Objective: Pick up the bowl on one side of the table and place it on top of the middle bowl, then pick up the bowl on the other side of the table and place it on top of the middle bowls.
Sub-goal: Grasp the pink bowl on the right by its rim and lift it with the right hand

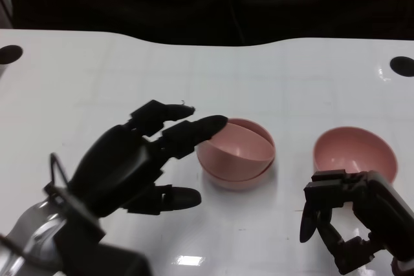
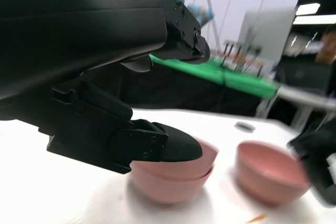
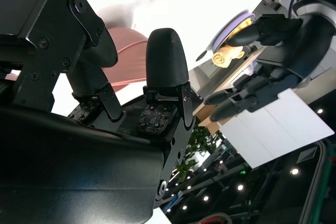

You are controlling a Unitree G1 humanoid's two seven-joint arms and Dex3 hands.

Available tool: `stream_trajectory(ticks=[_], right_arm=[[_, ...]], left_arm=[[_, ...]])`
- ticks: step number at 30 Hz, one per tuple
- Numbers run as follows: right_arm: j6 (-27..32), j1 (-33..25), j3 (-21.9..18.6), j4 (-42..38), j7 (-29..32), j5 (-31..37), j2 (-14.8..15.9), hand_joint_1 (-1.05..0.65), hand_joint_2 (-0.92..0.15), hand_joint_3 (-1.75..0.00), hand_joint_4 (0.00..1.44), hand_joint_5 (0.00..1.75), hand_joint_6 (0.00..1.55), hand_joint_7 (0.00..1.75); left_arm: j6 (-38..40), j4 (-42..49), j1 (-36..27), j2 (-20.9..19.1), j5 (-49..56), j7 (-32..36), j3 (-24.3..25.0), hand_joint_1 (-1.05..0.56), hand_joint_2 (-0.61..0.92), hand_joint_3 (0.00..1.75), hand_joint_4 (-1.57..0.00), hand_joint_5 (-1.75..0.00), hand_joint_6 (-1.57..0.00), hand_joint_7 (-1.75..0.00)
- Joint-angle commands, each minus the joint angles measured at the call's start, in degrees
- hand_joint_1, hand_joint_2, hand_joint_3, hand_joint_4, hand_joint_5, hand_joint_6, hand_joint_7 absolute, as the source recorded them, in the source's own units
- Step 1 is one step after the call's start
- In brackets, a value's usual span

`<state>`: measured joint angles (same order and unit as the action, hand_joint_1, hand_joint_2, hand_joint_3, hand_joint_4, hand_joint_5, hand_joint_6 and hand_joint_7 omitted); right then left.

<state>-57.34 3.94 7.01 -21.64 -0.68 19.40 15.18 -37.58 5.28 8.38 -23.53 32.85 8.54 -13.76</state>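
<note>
Two pink bowls are nested at the table's middle: the upper bowl (image 1: 244,139) sits tilted inside the lower bowl (image 1: 234,179). My left hand (image 1: 139,159) hovers just left of them, fingers spread and empty, one fingertip (image 1: 215,123) at the upper bowl's rim. In the left wrist view the stack (image 2: 173,174) lies just beyond my fingers (image 2: 157,145). A third pink bowl (image 1: 354,150) stands alone to the right, also seen as the single bowl (image 2: 270,171). My right hand (image 1: 352,221) is near and in front of it, fingers apart and roughly level, holding nothing.
The white table (image 1: 194,75) has a black round hole at the far left (image 1: 10,54) and another at the far right (image 1: 402,65). Behind its wavy far edge is darkness. The right wrist view shows my left hand (image 3: 262,72) and a bowl (image 3: 123,51).
</note>
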Motion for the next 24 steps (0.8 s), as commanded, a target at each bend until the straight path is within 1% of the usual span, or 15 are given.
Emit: stream_trajectory(ticks=[1, 4, 6, 7, 9, 10, 11, 12, 13, 15, 16, 17, 18, 20, 24], right_arm=[[0.6, -0.3, -0.4, 0.6, 0.1, -1.1, 0.4, 0.28, -0.04, -1.72, 1.00, 1.69, 1.00, 1.25], [1.0, -0.4, -0.7, 1.0, 0.4, -0.9, 0.3, 0.27, -0.05, -1.71, 1.00, 1.66, 0.99, 1.24], [1.2, -0.4, -0.9, 1.2, 0.8, -0.5, 0.2, 0.27, -0.05, -1.71, 1.00, 1.65, 0.99, 1.24], [1.3, -0.4, -1.0, 1.2, 0.9, -0.3, 0.2, 0.26, -0.06, -1.70, 1.00, 1.64, 0.98, 1.23], [1.2, -0.3, -1.1, 1.2, 1.1, 0.0, 0.3, 0.25, -0.07, -1.69, 1.00, 1.64, 0.98, 1.23], [1.2, -0.3, -1.2, 1.2, 1.2, 0.0, 0.3, 0.25, -0.08, -1.68, 1.00, 1.63, 0.98, 1.22], [1.2, -0.2, -1.2, 1.1, 1.2, 0.1, 0.3, 0.24, -0.08, -1.68, 1.00, 1.63, 0.97, 1.22], [1.1, -0.1, -1.2, 1.0, 1.2, 0.0, 0.4, 0.24, -0.08, -1.68, 1.00, 1.63, 0.97, 1.22], [1.0, -0.1, -1.1, 0.8, 1.3, -0.1, 0.4, 0.24, -0.09, -1.67, 1.00, 1.63, 0.97, 1.22], [0.7, 0.1, -1.2, 0.5, 1.4, -0.2, 0.5, 0.24, -0.10, -1.66, 0.99, 1.64, 0.97, 1.22], [0.5, 0.1, -1.2, 0.3, 1.5, -0.2, 0.5, 0.24, -0.10, -1.66, 0.99, 1.64, 0.97, 1.22], [0.4, 0.2, -1.3, 0.2, 1.6, -0.1, 0.5, 0.24, -0.09, -1.66, 0.99, 1.64, 0.97, 1.22], [0.5, 0.2, -1.3, 0.2, 1.5, -0.4, 0.6, 0.24, -0.09, -1.66, 1.00, 1.64, 0.97, 1.22], [0.6, 0.1, -1.3, 0.3, 1.3, -0.8, 0.7, 0.23, -0.10, -1.67, 0.99, 1.63, 0.97, 1.23], [0.5, -0.4, -1.4, 0.8, 1.3, -1.3, 0.8, 0.22, -0.10, -1.67, 0.98, 1.61, 0.96, 1.23]], left_arm=[[-4.2, -1.1, -5.6, -2.5, -5.6, -0.4, 3.2, -0.35, 0.92, 0.21, -0.20, -1.23, -0.32, -0.84], [-5.3, -2.2, -8.7, -3.0, -9.1, -2.6, 4.5, -0.26, 0.92, 0.21, -0.29, -1.34, -0.36, -0.96], [-6.5, -2.3, -10.2, -2.8, -10.7, -3.2, 5.3, -0.23, 0.92, 0.21, -0.33, -1.36, -0.39, -0.98], [-7.1, -2.2, -10.7, -2.6, -11.4, -3.4, 5.6, -0.17, 0.91, 0.22, -0.44, -1.35, -0.45, -0.99], [-7.7, -2.6, -12.2, -2.1, -12.5, -3.7, 6.3, -0.12, 0.88, 0.25, -0.53, -1.34, -0.50, -0.99], [-7.7, -2.9, -12.8, -1.9, -12.7, -3.8, 6.7, -0.10, 0.79, 0.44, -0.59, -1.40, -0.56, -1.00], [-7.9, -3.2, -13.3, -1.7, -12.8, -3.9, 7.0, -0.09, 0.70, 0.60, -0.61, -1.41, -0.58, -1.00], [-8.1, -3.5, -14.1, -1.5, -13.1, -4.0, 7.4, -0.07, 0.64, 0.72, -0.64, -1.43, -0.61, -1.00], [-8.2, -3.9, -14.8, -1.4, -13.5, -4.2, 7.6, -0.04, 0.53, 0.92, -0.70, -1.43, -0.68, -1.01], [-7.3, -5.3, -16.7, -1.2, -15.8, -5.5, 7.8, -0.01, 0.46, 1.06, -0.74, -1.43, -0.74, -1.01], [-6.6, -6.1, -17.7, -1.1, -17.4, -6.4, 7.8, 0.04, 0.38, 1.26, -0.81, -1.49, -0.81, -1.05], [-6.1, -6.7, -18.5, -1.0, -18.6, -7.2, 7.8, 0.06, 0.34, 1.36, -0.84, -1.51, -0.84, -1.07], [-6.2, -6.4, -19.2, -0.6, -20.2, -7.9, 7.8, 0.07, 0.32, 1.41, -0.85, -1.53, -0.86, -1.08], [-6.1, -5.8, -20.1, 0.3, -22.4, -8.9, 7.7, 0.10, 0.26, 1.58, -0.91, -1.59, -0.93, -1.25], [-5.3, -4.9, -20.5, 2.2, -23.0, -9.8, 8.1, 0.10, 0.19, 1.68, -0.92, -1.62, -0.91, -1.39]])
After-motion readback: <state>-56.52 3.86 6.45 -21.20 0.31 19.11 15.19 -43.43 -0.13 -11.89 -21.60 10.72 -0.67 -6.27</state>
